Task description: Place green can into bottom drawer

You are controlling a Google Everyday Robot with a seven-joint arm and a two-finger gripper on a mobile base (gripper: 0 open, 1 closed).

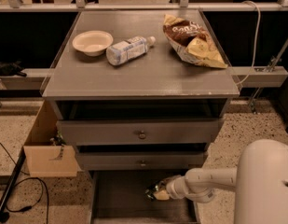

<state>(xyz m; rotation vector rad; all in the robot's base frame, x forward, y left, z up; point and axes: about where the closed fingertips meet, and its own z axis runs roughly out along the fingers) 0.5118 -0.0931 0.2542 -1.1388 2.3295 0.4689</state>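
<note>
At lower centre, the gripper (159,194), jaws clamped on the green can (154,189), hung inside the bottom drawer (118,197) near its middle.

You see the pale cream gripper (157,194) on its white arm (206,185), low at the right. It sits over the plain dark grey interior of the bottom drawer (119,197), against the small green can (155,188) with pale flecks. The flat cabinet top (148,76) is mid grey, and the round drawer knobs (142,135) are brass. On top are a round cream bowl (92,42), a pale blue-white plastic bottle (127,50) and a crinkled snack bag (192,43), brown above and yellow below. The floor (239,129) is speckled beige.
</note>
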